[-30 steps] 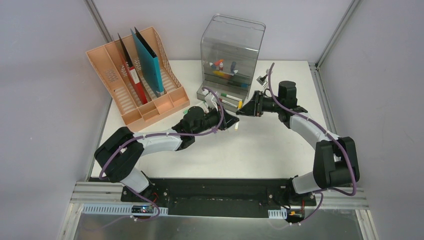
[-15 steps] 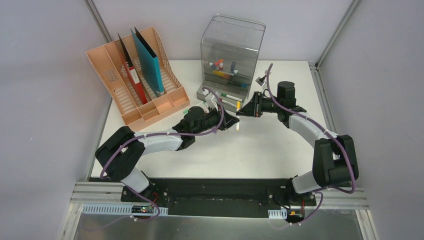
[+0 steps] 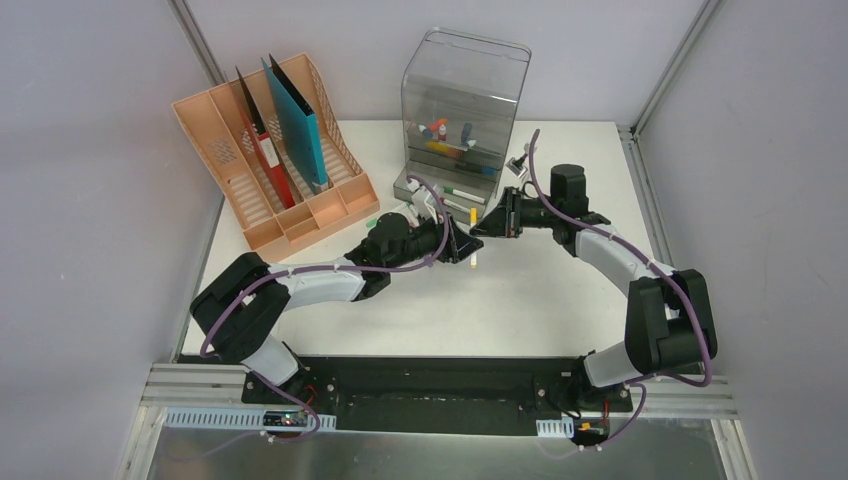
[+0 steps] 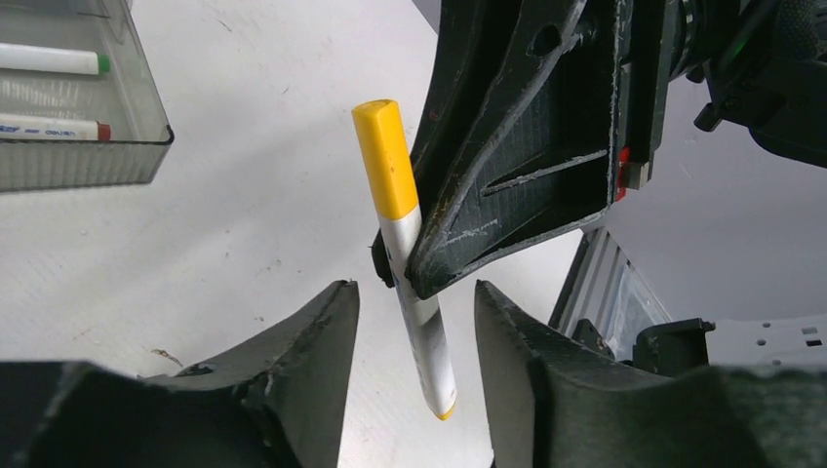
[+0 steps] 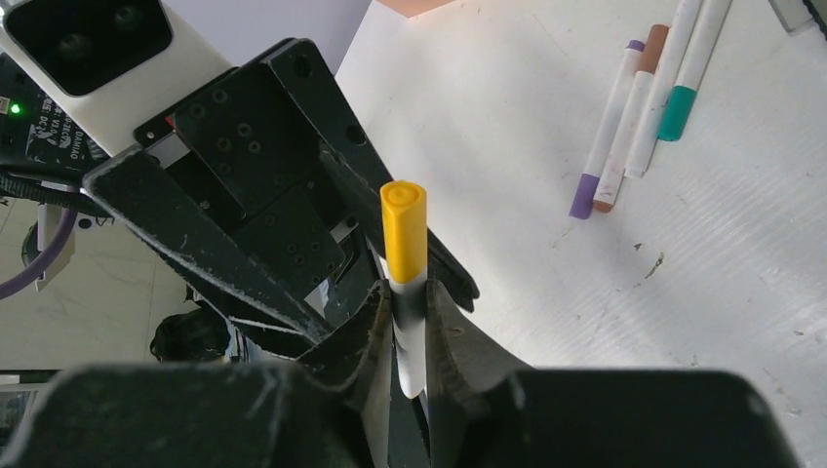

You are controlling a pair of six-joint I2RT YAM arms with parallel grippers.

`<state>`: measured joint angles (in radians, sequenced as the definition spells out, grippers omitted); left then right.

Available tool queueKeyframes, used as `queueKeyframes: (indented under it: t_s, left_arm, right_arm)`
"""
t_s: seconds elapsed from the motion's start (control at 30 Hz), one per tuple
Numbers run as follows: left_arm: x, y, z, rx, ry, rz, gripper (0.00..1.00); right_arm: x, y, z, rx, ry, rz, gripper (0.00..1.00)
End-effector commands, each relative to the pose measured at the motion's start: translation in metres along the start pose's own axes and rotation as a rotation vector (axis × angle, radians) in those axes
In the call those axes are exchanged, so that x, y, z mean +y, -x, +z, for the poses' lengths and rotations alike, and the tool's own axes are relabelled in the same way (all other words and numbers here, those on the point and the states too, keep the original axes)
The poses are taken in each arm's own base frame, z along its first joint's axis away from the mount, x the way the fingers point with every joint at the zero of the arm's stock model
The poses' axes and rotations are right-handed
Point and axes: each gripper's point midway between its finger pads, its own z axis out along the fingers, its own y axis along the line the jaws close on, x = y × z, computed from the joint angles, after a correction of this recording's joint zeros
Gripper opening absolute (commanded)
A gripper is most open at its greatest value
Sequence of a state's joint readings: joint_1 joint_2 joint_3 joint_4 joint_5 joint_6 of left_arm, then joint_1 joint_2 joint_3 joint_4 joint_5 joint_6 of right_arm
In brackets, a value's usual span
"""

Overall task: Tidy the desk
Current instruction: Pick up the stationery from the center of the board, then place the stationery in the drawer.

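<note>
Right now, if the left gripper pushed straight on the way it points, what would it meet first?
Probably the yellow-capped marker, standing between the open fingers of the left gripper and pinched by the right gripper; depth is unclear.

Brightly, evenly lit from above. Glary along bottom of top view; blurred low in the 2 wrist views.
</note>
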<state>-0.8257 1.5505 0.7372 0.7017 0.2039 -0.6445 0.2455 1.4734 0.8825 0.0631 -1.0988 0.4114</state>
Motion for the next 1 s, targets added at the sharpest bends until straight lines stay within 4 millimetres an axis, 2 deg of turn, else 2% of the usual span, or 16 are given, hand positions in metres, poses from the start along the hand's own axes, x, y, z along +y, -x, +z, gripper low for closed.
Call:
queueKeyframes:
  t_s: [0.0,0.17,0.47,0.67,0.77,0.97]
  left_arm:
    - [-0.022,0.01,-0.004,-0.021,-0.073,0.05,0.53]
    - [-0.026,0.007,-0.01,-0.009,-0.1,0.103,0.72]
    - [-0.011,0.011,-0.025,-0.01,-0.015,0.186,0.78]
    - [0.011,0.018,-0.044,0.008,0.103,0.244,0.86]
    - [0.02,0.029,-0.058,0.01,0.168,0.236,0.93]
    - [0.024,0.055,-0.091,0.054,0.305,0.317,0.99]
  right_arm:
    - [0.018,0.016,-0.002,-0.009,0.039,-0.091,0.0]
    - [0.018,0.015,-0.002,-0.004,0.036,-0.097,0.0]
    - [0.017,0.015,-0.002,0.001,0.028,-0.113,0.0]
    - [0.014,0.012,-0.004,0.018,0.009,-0.126,0.0]
    - [0.012,0.012,-0.007,0.026,-0.021,-0.159,0.0]
    - [0.011,0.011,-0.014,0.039,-0.075,-0.267,0.0]
